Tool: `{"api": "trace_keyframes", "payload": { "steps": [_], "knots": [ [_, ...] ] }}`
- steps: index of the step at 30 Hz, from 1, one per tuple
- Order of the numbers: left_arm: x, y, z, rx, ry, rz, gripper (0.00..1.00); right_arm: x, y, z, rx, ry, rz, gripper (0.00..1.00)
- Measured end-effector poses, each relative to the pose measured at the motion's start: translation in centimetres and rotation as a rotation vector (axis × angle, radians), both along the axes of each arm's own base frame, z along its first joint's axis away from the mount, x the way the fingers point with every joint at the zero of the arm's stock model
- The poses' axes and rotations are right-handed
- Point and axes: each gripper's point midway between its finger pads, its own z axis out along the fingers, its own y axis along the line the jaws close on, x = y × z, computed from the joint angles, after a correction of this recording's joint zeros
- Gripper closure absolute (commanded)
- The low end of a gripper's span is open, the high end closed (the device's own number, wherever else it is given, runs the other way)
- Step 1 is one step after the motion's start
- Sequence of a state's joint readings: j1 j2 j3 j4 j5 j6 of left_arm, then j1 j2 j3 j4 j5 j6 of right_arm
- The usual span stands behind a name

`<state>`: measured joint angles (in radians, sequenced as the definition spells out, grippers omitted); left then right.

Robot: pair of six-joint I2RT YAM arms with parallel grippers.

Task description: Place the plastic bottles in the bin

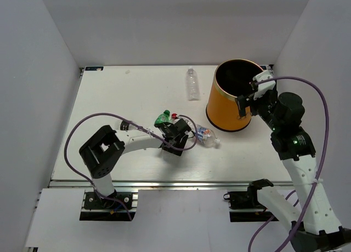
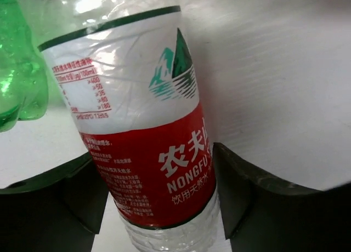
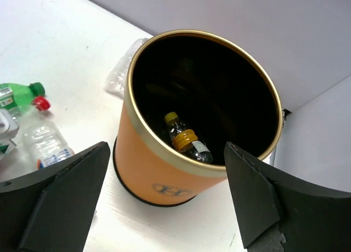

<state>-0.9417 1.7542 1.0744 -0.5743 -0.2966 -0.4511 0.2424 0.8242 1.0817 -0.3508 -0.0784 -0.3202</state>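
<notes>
My left gripper point(image 1: 176, 132) point(image 2: 156, 164) is closing on a clear bottle with a red and white label point(image 2: 148, 153); its fingers are at either side, and the bottle's red cap point(image 1: 174, 116) points away. A green bottle point(image 1: 162, 118) point(image 2: 16, 82) lies just left of it. A blue-labelled bottle point(image 1: 207, 136) lies to its right. A plain clear bottle point(image 1: 191, 83) lies at the back. The orange bin point(image 1: 227, 107) point(image 3: 159, 170) holds a yellow-capped bottle point(image 3: 186, 138). My right gripper point(image 1: 253, 92) point(image 3: 164, 148) is open and empty, above the bin's right rim.
White walls close in the table on the left, back and right. The right wrist view also shows the green bottle point(image 3: 16, 96), a red cap point(image 3: 41, 103), the blue-labelled bottle point(image 3: 46, 145) and the plain clear bottle point(image 3: 118, 71) behind the bin.
</notes>
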Motion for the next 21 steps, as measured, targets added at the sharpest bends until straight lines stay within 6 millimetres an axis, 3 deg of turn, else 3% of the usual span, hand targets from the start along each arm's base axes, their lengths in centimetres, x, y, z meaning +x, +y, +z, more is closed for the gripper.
{"api": "trace_keyframes", "payload": {
  "steps": [1,4,5,6,8,11,12,13,15,21],
  "knots": [
    [0.0,-0.2,0.1,-0.003,-0.004,0.002,0.45,-0.3,0.0,-0.2,0.000,0.000,0.004,0.15],
    [-0.6,-1.1,0.7,-0.020,-0.008,-0.017,0.70,-1.2,-0.1,-0.5,-0.003,-0.008,0.012,0.30],
    [-1.0,-1.4,1.0,-0.024,-0.008,-0.033,0.84,-1.4,-0.1,-0.7,-0.003,-0.009,0.014,0.33],
    [-1.4,-1.8,1.5,-0.035,-0.006,-0.042,0.89,-1.7,-0.2,-0.9,-0.004,-0.007,0.016,0.39],
    [-2.3,-2.3,2.8,-0.055,-0.008,-0.070,0.90,-2.2,-0.2,-1.1,-0.006,-0.007,0.023,0.44],
    [-3.5,-3.0,6.2,-0.121,-0.037,-0.098,0.90,-2.7,-0.1,-1.2,-0.014,-0.005,0.040,0.41],
    [-3.8,-3.1,7.6,-0.147,-0.051,-0.101,0.90,-2.9,0.0,-1.3,-0.022,-0.001,0.048,0.36],
    [-4.1,-3.1,9.0,-0.172,-0.066,-0.103,0.90,-3.0,0.0,-1.6,-0.030,0.009,0.057,0.19],
    [-4.3,-3.2,12.7,-0.240,-0.112,-0.106,0.90,-3.4,0.3,-2.6,-0.068,0.038,0.095,0.10],
    [-3.2,-5.2,23.8,-0.453,-0.282,-0.176,0.90,-4.2,1.4,-9.1,-0.231,0.223,0.255,0.10]
  ]
}}
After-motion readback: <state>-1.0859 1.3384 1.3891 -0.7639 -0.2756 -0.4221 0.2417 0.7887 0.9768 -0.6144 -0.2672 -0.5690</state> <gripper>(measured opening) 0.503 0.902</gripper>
